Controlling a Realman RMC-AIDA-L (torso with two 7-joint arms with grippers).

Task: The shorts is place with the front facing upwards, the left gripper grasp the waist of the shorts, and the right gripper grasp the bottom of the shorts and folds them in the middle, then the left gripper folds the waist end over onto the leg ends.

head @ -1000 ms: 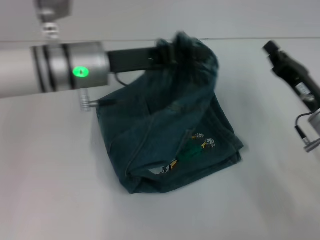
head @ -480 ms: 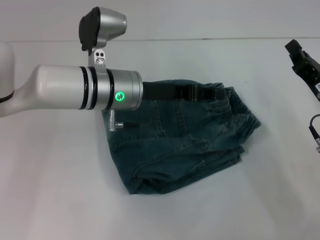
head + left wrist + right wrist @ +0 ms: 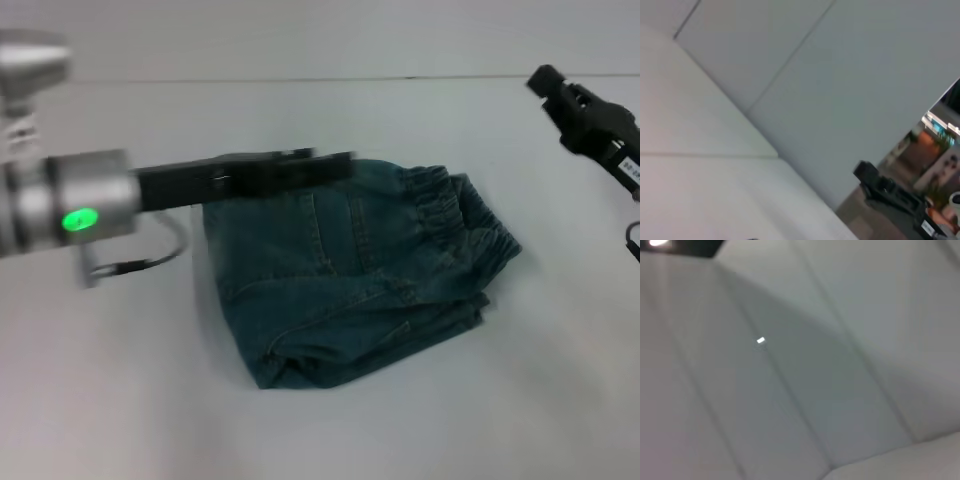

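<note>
The blue-green denim shorts [image 3: 340, 290] lie folded in a compact stack on the white table [image 3: 120, 400]. The gathered waist [image 3: 455, 205] rests on top at the right side of the stack. Edges of the leg ends [image 3: 478, 305] peek out under it. My left gripper [image 3: 345, 160] hovers over the far left part of the shorts, open and holding nothing. My right gripper [image 3: 548, 82] hangs at the far right, away from the cloth; it also shows far off as the right gripper [image 3: 875, 182] in the left wrist view.
The table's far edge [image 3: 300, 78] meets a pale wall. Bare tabletop lies in front of and to both sides of the shorts. The right wrist view shows only a blank grey surface.
The left gripper carried the waist over to the right, laid it on the leg ends, let go and drew back to the left. The right gripper stayed at the far right.
</note>
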